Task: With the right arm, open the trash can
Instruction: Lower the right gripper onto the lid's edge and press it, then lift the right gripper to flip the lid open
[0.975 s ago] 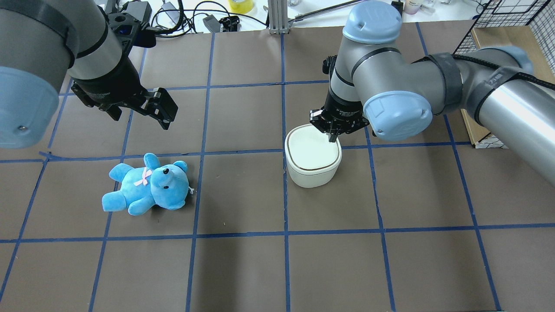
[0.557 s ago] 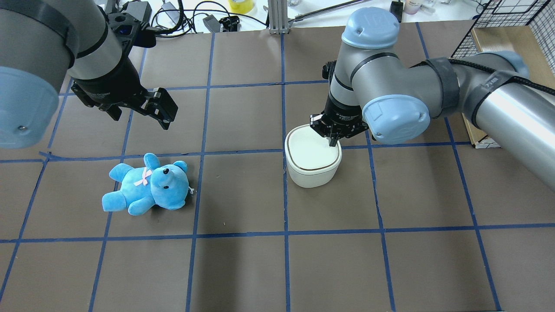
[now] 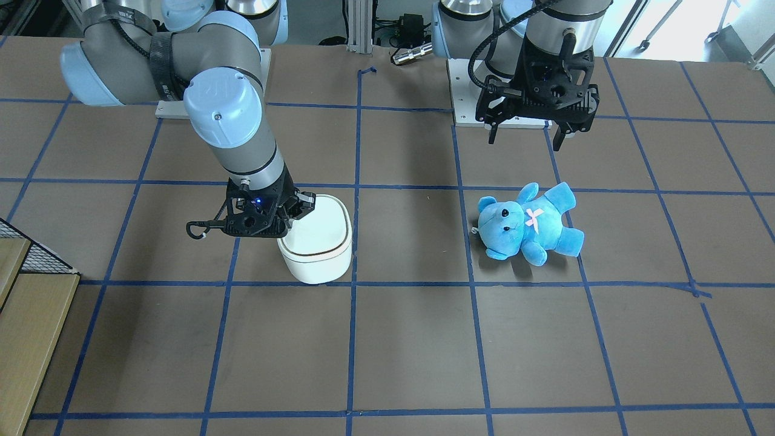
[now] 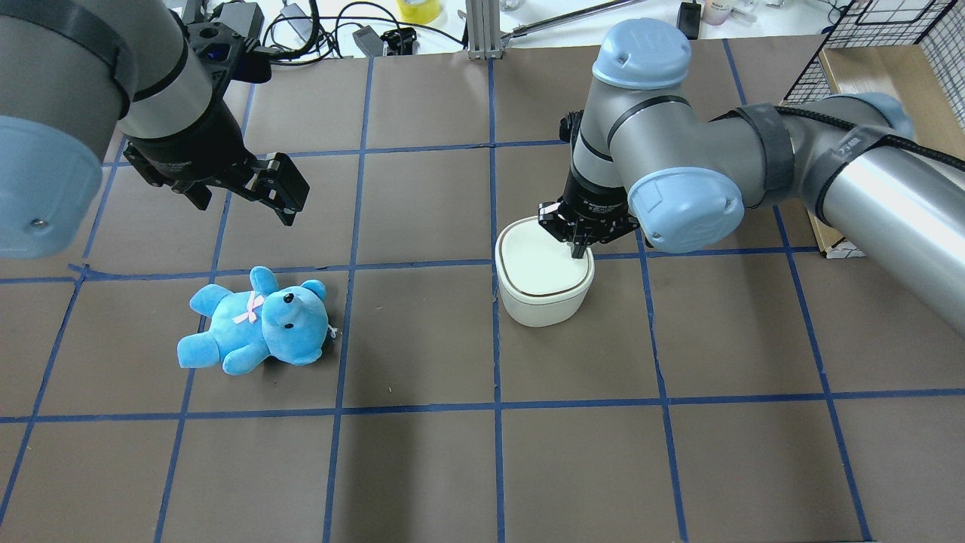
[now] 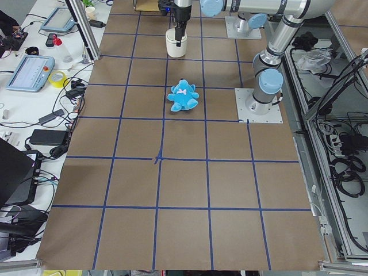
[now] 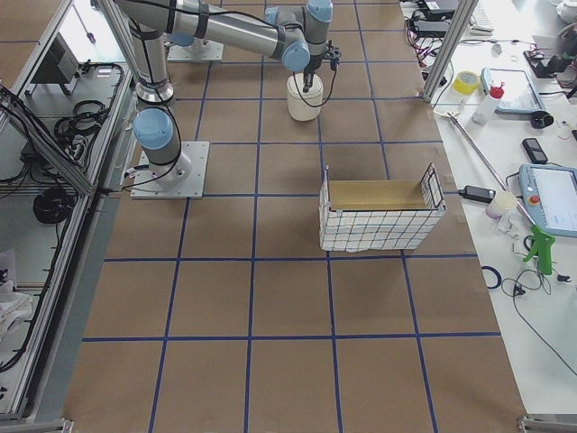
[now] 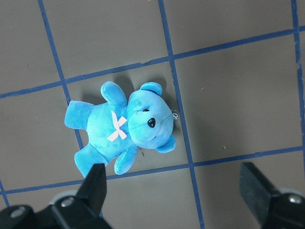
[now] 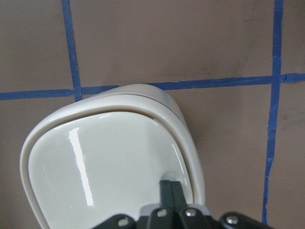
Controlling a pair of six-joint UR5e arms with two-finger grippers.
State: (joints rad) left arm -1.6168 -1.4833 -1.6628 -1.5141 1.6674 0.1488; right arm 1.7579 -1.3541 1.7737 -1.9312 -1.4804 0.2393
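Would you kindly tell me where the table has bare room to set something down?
The table is bare in the square between the blue teddy bear and the trash can, and along the wide strip on the operators' side of both. Crowded: the can's lid under the right gripper, and beside the bear, below the left gripper.

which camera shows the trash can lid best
Overhead exterior: the whole lid shows, shut, its dark seam visible nearly all round, with the right gripper at one corner. The right wrist-mounted view is closer but crops the lid; front-facing has the gripper over one corner; side views show it tiny; the left wrist-mounted view misses it.
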